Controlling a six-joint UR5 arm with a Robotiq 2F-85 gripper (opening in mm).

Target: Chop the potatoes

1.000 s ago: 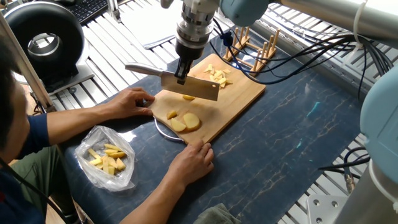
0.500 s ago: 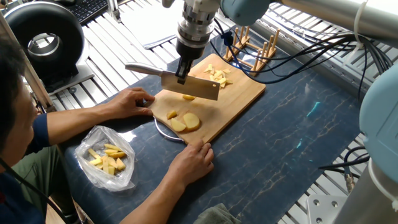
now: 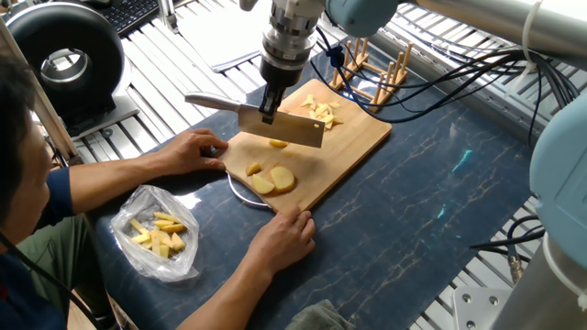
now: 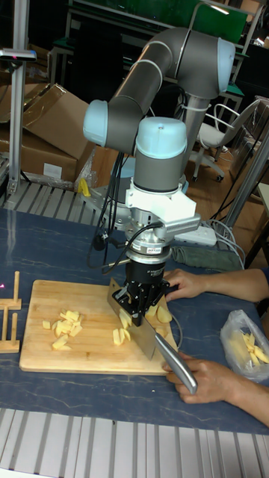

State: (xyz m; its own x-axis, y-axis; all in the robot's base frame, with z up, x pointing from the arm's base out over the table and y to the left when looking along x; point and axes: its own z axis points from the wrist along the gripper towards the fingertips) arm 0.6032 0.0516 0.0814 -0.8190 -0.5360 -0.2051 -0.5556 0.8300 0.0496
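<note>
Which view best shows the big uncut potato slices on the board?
The fixed view: the slices lie unobstructed on the cutting board. In the tall fixed view the gripper and cleaver hide part of them.

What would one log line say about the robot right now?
hand: shut on knife | blade: above potatoes | board: held by person's hands | cut pieces: far end

We're in a robotics lab here. Cardboard boxes (image 4: 56, 119) stack behind the arm, and cables (image 3: 459, 78) trail over aluminium framing (image 3: 183, 69).
</note>
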